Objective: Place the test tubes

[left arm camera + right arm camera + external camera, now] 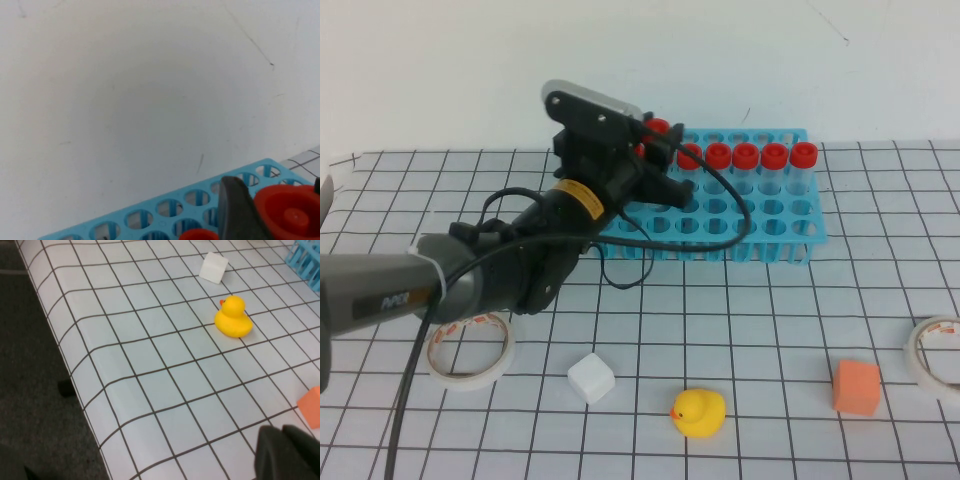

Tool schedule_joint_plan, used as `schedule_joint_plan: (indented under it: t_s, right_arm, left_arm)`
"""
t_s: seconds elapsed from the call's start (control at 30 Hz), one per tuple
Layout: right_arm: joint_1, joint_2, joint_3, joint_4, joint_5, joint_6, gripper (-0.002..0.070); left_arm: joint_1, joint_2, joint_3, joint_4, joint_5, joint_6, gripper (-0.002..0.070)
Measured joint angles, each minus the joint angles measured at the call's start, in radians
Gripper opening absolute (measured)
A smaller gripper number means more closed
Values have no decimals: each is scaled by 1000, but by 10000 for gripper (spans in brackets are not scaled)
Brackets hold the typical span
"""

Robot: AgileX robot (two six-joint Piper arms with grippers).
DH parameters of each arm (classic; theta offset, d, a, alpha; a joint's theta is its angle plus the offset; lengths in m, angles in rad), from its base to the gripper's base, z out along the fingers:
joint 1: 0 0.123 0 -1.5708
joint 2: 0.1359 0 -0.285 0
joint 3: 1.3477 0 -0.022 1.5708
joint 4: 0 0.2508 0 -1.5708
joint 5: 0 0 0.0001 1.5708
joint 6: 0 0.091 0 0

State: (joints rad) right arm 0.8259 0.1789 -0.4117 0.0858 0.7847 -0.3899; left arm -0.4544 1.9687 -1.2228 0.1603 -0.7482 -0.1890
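Note:
A blue test tube rack stands at the back of the checked table, with several red-capped tubes upright in a middle row. My left gripper hovers over the rack's back left corner, shut on a red-capped test tube. In the left wrist view the tube's red cap sits between the fingers, above the rack. My right gripper is out of the high view. It hangs shut and empty above the table near the front edge.
On the front of the table lie a tape roll, a white cube, a yellow duck, an orange cube and a second tape roll. The right wrist view shows the duck and the table's edge.

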Motion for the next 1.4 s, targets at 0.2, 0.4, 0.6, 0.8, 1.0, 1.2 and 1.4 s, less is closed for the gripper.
schedule_joint_plan:
  t_s: [0.2,0.4,0.6,0.8,1.0,1.2,1.4]
  right_arm:
    - [0,0,0,0,0,0,-1]
    - [0,0,0,0,0,0,-1]
    - [0,0,0,0,0,0,-1]
    - [0,0,0,0,0,-2,-1]
    - [0,0,0,0,0,-3,-1]
    - [0,0,0,0,0,-3,-1]
    - [0,0,0,0,0,-3,-1]
  left_arm:
    - [10,18,-2,-32,-21,0,256]
    - [10,18,-4,-32,-43,0,256]
    - [10,18,-4,-32,-47,-7,256]
    - [10,19,-4,18,-47,-29,256]
    - [10,41,-17,25,-76,-29,256]
    - [10,91,-54,29,-76,-29,256]
    - [10,106,-62,27,-65,-29,256]
